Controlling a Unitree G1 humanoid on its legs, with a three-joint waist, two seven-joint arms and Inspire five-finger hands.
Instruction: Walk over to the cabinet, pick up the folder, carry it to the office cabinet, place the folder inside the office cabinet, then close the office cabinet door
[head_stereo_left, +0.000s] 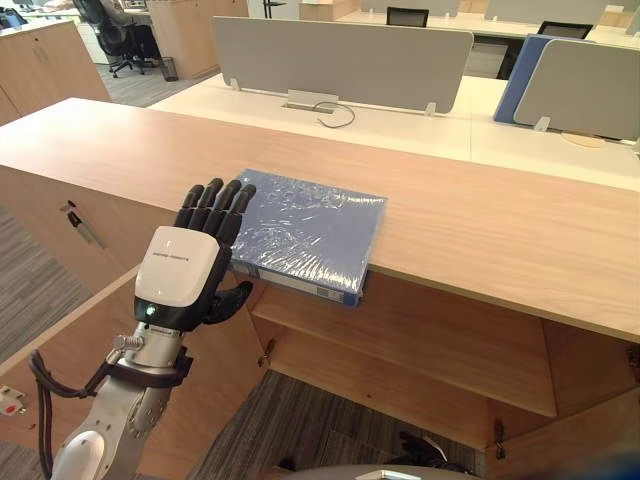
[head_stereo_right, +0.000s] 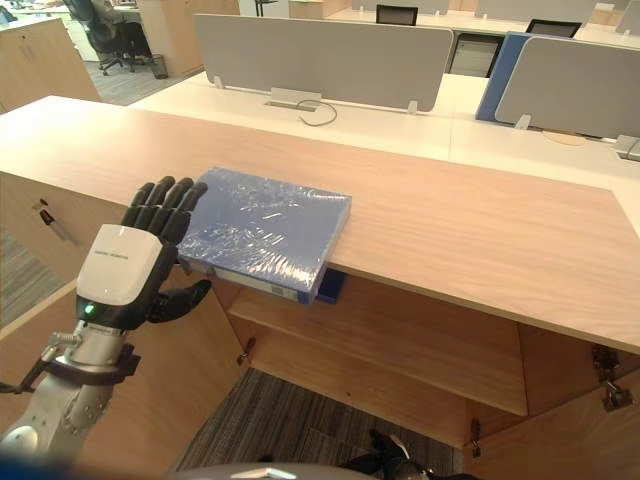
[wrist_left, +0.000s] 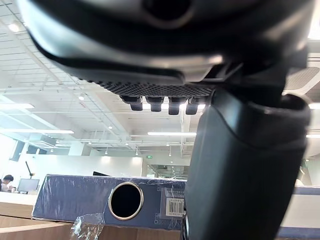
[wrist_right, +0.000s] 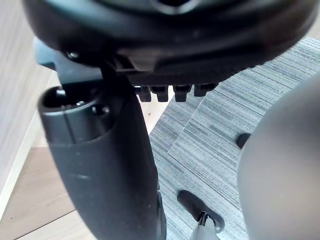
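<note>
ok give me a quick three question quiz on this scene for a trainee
1. True or false: the folder lies wholly on the cabinet top, with nothing past the front edge.
2. Which hand is at the folder? A) left B) right C) both
3. Fill in: the door below the folder is ____.

Key
1. False: the near side of the folder sticks out past the front edge.
2. A: the left hand has straight fingers beside the folder's left edge.
3. open
</note>
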